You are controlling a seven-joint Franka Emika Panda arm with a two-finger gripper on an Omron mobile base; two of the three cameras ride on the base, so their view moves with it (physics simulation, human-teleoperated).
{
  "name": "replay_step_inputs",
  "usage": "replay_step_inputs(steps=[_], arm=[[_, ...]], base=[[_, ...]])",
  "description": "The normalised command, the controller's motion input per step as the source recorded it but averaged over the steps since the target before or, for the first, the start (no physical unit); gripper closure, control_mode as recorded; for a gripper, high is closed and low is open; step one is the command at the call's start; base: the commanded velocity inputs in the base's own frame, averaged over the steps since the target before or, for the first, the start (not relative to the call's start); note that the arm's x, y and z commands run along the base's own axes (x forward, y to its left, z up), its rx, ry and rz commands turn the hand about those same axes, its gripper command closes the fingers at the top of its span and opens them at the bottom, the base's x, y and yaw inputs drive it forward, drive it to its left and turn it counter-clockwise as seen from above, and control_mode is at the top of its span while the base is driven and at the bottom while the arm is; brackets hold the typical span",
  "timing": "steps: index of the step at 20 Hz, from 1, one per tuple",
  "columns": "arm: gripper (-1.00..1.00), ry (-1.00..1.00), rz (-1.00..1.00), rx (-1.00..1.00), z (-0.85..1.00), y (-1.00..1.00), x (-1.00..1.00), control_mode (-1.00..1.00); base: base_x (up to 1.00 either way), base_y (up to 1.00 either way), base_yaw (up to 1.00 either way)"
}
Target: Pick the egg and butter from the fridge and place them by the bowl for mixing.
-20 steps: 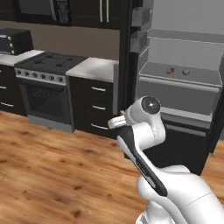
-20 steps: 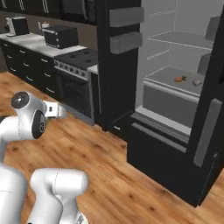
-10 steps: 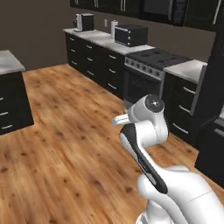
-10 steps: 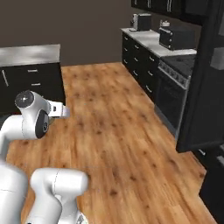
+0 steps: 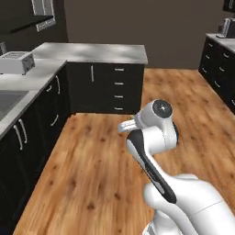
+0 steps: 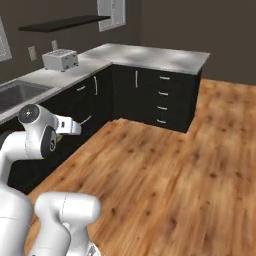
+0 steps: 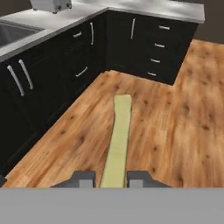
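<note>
The two-finger dark-tipped gripper [image 7: 111,178] is clenching the pale yellow-green oblong butter stick [image 7: 118,138], which is projecting straight out from between the two finger tips [image 7: 83,178] in the hand view, its far end hanging over the wood-plank floor [image 7: 166,127]. The white arm [image 5: 153,133] is sitting folded above the base, with its wrist pointing toward the black lower cabinets [image 6: 150,95]. A grey L-shaped counter [image 6: 150,55] is running over those cabinets; a silver box-shaped toaster [image 6: 60,59] is standing on its left run, near the back edge, and a recessed steel sink [image 6: 15,92] is lying in the same run, nearer the camera. In the left base view the toaster [image 5: 16,62] is sitting at the counter's left edge, beside the corner. A second run of black cabinets [image 5: 220,69] is showing along the right edge of that view.
</note>
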Motion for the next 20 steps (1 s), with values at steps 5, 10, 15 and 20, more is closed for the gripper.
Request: replay_step_inputs(steps=[5, 10, 15, 20], arm=[[1.00, 0.00, 0.00, 0.00, 0.00, 0.00, 0.00, 1.00], [1.00, 0.00, 0.00, 0.00, 0.00, 0.00, 0.00, 1.00], [1.00, 0.00, 0.00, 0.00, 0.00, 0.00, 0.00, 1.00], [1.00, 0.00, 0.00, 0.00, 0.00, 0.00, 0.00, 1.00]], base=[[-0.14, 0.00, 1.00], [-0.18, 0.00, 1.00], [-0.15, 0.00, 0.99], [0.14, -0.29, 0.74]])
